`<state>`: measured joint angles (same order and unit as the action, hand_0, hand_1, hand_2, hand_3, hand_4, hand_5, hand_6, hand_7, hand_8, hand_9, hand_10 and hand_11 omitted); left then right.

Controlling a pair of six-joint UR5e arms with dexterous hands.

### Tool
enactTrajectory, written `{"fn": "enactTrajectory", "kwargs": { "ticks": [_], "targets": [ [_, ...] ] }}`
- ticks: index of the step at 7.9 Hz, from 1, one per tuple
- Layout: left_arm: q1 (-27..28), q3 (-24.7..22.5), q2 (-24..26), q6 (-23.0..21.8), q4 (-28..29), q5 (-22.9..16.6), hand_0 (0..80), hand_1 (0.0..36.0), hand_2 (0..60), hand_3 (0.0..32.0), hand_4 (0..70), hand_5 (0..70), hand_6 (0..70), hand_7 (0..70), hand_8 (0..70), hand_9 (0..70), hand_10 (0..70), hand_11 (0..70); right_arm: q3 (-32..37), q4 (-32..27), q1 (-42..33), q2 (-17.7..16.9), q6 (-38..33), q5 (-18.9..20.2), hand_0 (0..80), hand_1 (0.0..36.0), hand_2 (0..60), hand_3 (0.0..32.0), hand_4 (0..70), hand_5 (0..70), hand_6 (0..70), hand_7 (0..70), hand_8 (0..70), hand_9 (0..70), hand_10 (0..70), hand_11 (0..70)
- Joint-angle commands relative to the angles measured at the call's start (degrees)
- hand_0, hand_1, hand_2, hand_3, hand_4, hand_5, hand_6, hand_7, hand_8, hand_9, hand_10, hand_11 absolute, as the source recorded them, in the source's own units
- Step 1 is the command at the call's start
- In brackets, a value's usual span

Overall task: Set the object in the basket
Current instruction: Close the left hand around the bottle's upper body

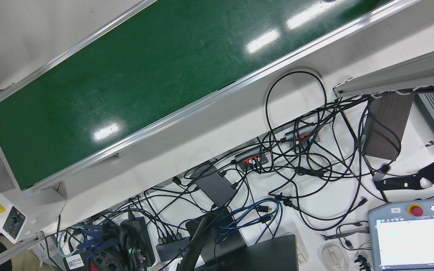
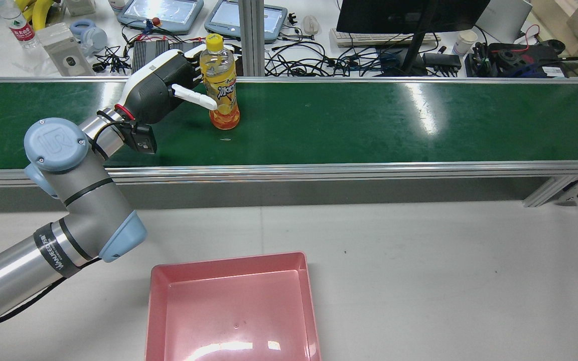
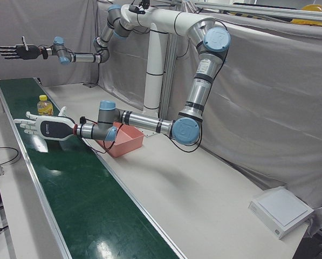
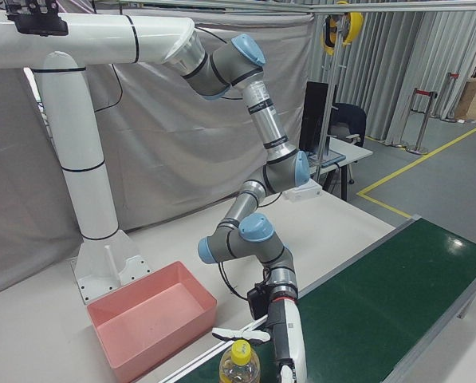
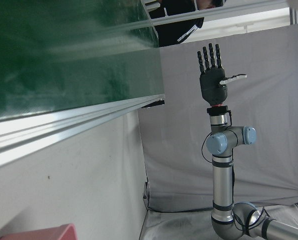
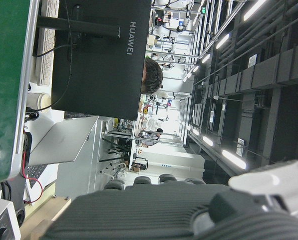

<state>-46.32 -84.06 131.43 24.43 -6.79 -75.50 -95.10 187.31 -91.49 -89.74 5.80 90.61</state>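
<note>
A yellow-capped bottle of orange drink [image 2: 221, 85] stands upright on the green conveyor belt [image 2: 369, 120]. My left hand [image 2: 161, 87] is open right beside it, on its left in the rear view. The thumb [image 2: 196, 97] reaches across the front of the bottle, and I cannot tell whether it touches. From the left-front view the left hand [image 3: 42, 127] lies flat with its fingers spread, the bottle [image 3: 43, 104] just behind it. The right-front view shows the bottle [image 4: 239, 363] next to the hand [image 4: 284, 343]. My right hand [image 3: 18, 51] is raised high, open and holding nothing. The pink basket [image 2: 234, 265] sits on the grey table.
The belt's aluminium rail [image 2: 319, 170] runs between belt and table. Beyond the belt are tangled cables [image 1: 300, 158], a monitor [image 2: 409, 15], teach pendants [image 2: 161, 12] and a water bottle [image 2: 18, 25]. A white box [image 3: 282, 211] lies at the table's far end. A person's head [image 6: 151, 75] shows beside the monitor.
</note>
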Motion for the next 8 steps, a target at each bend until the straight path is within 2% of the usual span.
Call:
{"fn": "enactTrajectory", "kwargs": {
  "ticks": [1, 2, 3, 4, 5, 6, 7, 8],
  "targets": [
    [0.0, 1.4, 1.2, 0.0, 0.3, -0.1, 53.7, 10.6, 0.0, 2.0, 13.9, 27.9, 3.5, 1.6, 10.2, 10.6, 8.6, 13.8, 0.0, 0.0, 0.0, 0.0, 0.0, 0.0, 0.0, 0.0, 0.0, 0.0, 0.0, 0.0, 0.0, 0.0, 0.0, 0.0, 0.0, 0.0],
    [0.0, 1.3, 1.3, 0.0, 0.3, -0.1, 53.6, 11.2, 0.0, 1.2, 14.2, 29.2, 3.8, 1.8, 10.8, 11.3, 8.3, 13.4, 0.0, 0.0, 0.0, 0.0, 0.0, 0.0, 0.0, 0.0, 0.0, 0.0, 0.0, 0.0, 0.0, 0.0, 0.0, 0.0, 0.0, 0.0],
    [0.1, 1.2, 1.7, -0.1, 0.2, -0.3, 52.7, 12.2, 0.0, 0.0, 15.0, 36.0, 5.3, 3.6, 13.0, 14.4, 10.6, 16.8, 0.0, 0.0, 0.0, 0.0, 0.0, 0.0, 0.0, 0.0, 0.0, 0.0, 0.0, 0.0, 0.0, 0.0, 0.0, 0.0, 0.0, 0.0],
    [0.1, 1.2, 2.6, -0.1, -1.0, 0.0, 52.4, 15.5, 22.9, 0.0, 39.6, 64.7, 18.2, 21.7, 32.6, 42.0, 34.6, 49.9, -0.1, 0.1, 0.0, 0.0, 0.0, 0.0, 0.0, 0.0, 0.0, 0.0, 0.0, 0.0, 0.0, 0.0, 0.0, 0.0, 0.0, 0.0],
    [0.4, 1.2, 3.2, -0.3, -1.8, 0.1, 52.9, 22.7, 60.0, 0.0, 70.0, 70.0, 55.0, 62.2, 66.2, 70.0, 65.9, 70.0, -0.1, 0.0, 0.0, 0.0, 0.0, 0.0, 0.0, 0.0, 0.0, 0.0, 0.0, 0.0, 0.0, 0.0, 0.0, 0.0, 0.0, 0.0],
    [0.5, 1.0, 3.3, -0.4, -1.7, 0.4, 49.9, 28.9, 60.0, 0.0, 70.0, 70.0, 68.7, 70.0, 70.0, 70.0, 70.0, 70.0, -0.1, 0.1, 0.0, 0.0, 0.0, 0.0, 0.0, 0.0, 0.0, 0.0, 0.0, 0.0, 0.0, 0.0, 0.0, 0.0, 0.0, 0.0],
    [1.6, 1.1, 3.3, -0.4, -1.7, 0.4, 48.2, 32.6, 60.0, 0.0, 70.0, 70.0, 70.0, 70.0, 70.0, 70.0, 70.0, 70.0, -0.1, 0.0, 0.0, 0.0, 0.0, 0.0, 0.0, 0.0, 0.0, 0.0, 0.0, 0.0, 0.0, 0.0, 0.0, 0.0, 0.0, 0.0],
    [1.7, 1.0, 3.0, -0.4, -1.2, 0.4, 47.1, 31.0, 60.0, 0.0, 70.0, 70.0, 70.0, 70.0, 70.0, 70.0, 70.0, 70.0, -0.1, 0.0, 0.0, 0.0, 0.0, 0.0, 0.0, 0.0, 0.0, 0.0, 0.0, 0.0, 0.0, 0.0, 0.0, 0.0, 0.0, 0.0]
  ]
}}
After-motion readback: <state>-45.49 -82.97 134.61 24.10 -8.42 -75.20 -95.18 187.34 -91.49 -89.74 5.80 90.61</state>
